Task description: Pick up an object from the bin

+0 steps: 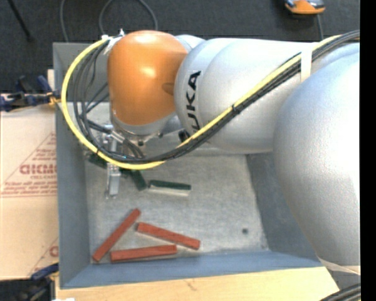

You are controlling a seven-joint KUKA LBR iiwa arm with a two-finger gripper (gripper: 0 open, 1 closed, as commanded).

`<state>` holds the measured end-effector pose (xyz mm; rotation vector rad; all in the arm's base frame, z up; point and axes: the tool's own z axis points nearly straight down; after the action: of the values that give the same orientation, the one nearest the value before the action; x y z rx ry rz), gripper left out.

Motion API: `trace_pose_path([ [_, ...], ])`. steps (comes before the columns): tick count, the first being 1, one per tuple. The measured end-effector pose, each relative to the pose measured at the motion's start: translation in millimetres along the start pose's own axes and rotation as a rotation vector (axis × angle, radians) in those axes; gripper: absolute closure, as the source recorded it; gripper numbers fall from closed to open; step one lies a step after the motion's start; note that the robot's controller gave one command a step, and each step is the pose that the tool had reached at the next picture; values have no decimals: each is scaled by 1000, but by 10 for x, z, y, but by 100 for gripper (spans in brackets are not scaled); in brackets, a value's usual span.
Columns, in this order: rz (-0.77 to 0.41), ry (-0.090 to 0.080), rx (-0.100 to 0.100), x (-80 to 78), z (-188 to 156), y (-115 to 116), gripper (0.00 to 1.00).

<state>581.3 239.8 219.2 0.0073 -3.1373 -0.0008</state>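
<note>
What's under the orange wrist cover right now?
A dark green stick pokes out beside the gripper; anything beneath the orange cover itself is hidden.

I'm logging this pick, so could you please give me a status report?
Jaws low on the view's left of the bin. Dark green stick just beside them. Three red sticks lower down, clear of them.

arm (238,61): silver-white | wrist cover (141,74): orange | cable (66,86): yellow | lettering (193,96): KUKA
</note>
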Motion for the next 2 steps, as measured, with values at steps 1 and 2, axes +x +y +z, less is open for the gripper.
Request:
trace_pose_path([
  [1,207,-2,2,-542,1523,-439,0],
  [2,207,-4,-1,-552,1511,-443,0],
])
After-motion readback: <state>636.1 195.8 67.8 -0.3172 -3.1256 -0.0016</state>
